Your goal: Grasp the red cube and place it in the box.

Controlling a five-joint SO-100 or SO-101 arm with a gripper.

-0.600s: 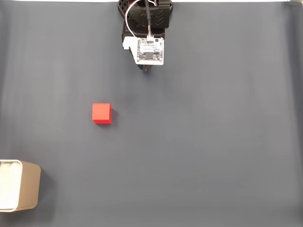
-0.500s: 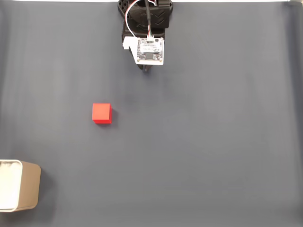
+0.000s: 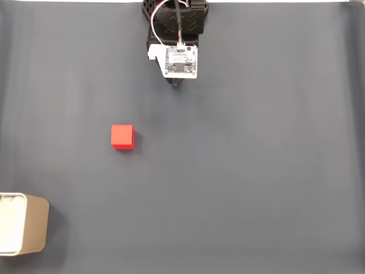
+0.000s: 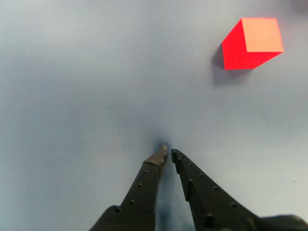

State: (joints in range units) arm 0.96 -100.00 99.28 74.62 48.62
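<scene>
The black two-finger end effector (image 4: 169, 153) hung over the dark grey-blue table (image 3: 256, 171), its slim perforated fingers (image 4: 144, 180) drawn together with the tips all but meeting and nothing between them. In the wrist view the small bright red matte cube (image 4: 252, 42) sat well ahead of the fingertips and off to their right, resting on the table and apart from them. In the fixed view the arm (image 3: 177, 34) stood at the top edge, the cube (image 3: 122, 137) below it and to its left, and the beige round-cornered box with a white inside (image 3: 23, 224) farther off in the lower left corner.
</scene>
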